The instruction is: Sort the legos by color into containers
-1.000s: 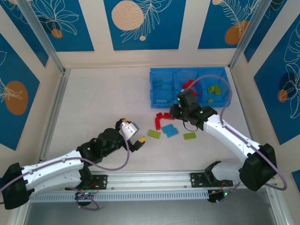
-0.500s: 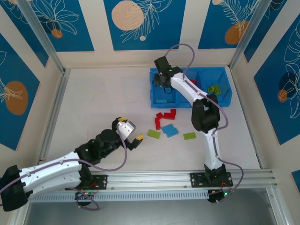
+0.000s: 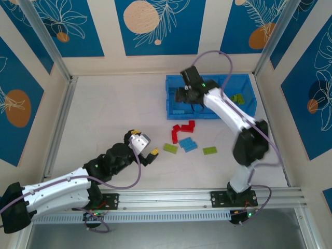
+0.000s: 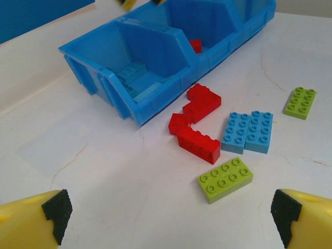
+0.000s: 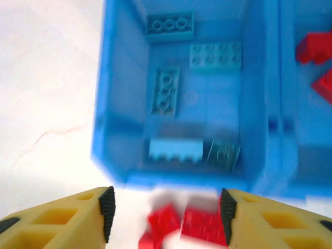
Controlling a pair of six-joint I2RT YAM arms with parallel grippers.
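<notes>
Legos lie in two places: some in the bright blue plastic tray (image 3: 169, 97) at the far right of the pale table (image 3: 114, 114), the rest loose on the tabletop just near of it. The tray's left compartment (image 5: 207, 109) holds five light blue bricks (image 5: 215, 55), one of them too blurred to make out well. The middle compartment (image 4: 207, 21) holds red bricks (image 5: 314, 49), and the right compartment (image 3: 246, 91) holds lime green bricks (image 3: 237, 98).

On the table, a cluster of red studded bricks (image 4: 199, 122) sits with its pieces touching, close to the tray's near wall. A pair of light blue studded bricks (image 4: 248, 132) lies side by side just near of the cluster. One lime green studded brick (image 4: 224, 179) rests just left of that pair, and a second lime green brick (image 4: 300, 102) lies apart to the right.

The right gripper (image 5: 166, 207) hovers over the near wall of the left compartment, its yellow fingers spread with nothing between them. The left gripper (image 3: 144, 142) hangs well above the table, left of the loose bricks and apart from them. Its jaws are spread wide and empty.
</notes>
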